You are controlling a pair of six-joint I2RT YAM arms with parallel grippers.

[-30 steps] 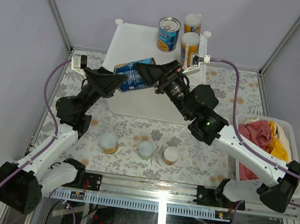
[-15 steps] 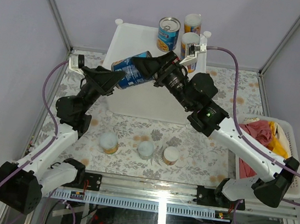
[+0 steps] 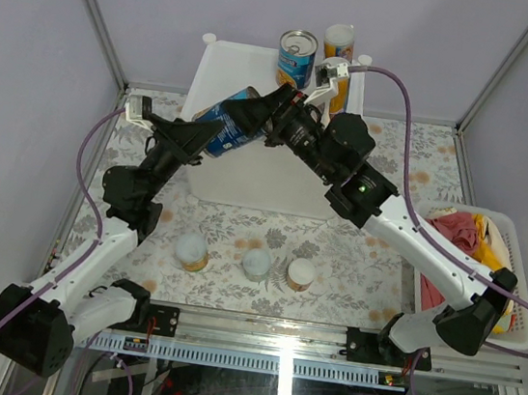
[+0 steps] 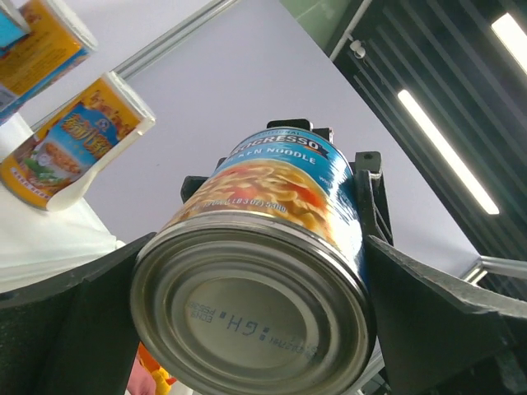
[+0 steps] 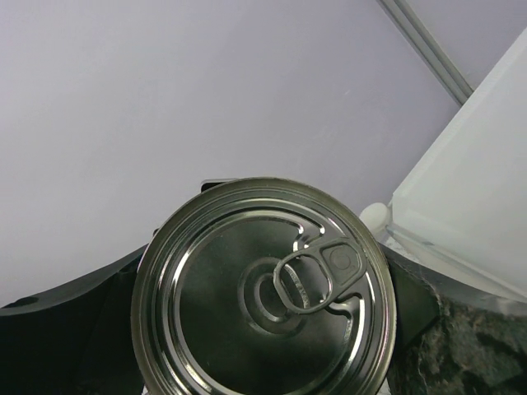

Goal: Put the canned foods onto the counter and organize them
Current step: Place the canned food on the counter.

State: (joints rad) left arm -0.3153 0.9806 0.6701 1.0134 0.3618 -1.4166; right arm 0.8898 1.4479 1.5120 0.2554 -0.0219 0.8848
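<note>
A hand-over appears to be taking place. The blue can (image 3: 227, 126) is hanging tilted just above the left part of the white surface (image 3: 237, 182), with the right hand (image 3: 253, 116) pinching its pull-tab end. The left hand (image 3: 206, 134) is flanking its base; whether it is gripping I cannot tell. Next, the right hand is probably needing to carry it to the back of that surface, beside the standing cans (image 3: 296, 59), and set it upright.

Glossy metal can (image 5: 263, 288), paper label (image 4: 288, 185); smooth white plastic counter (image 3: 247, 181).
</note>
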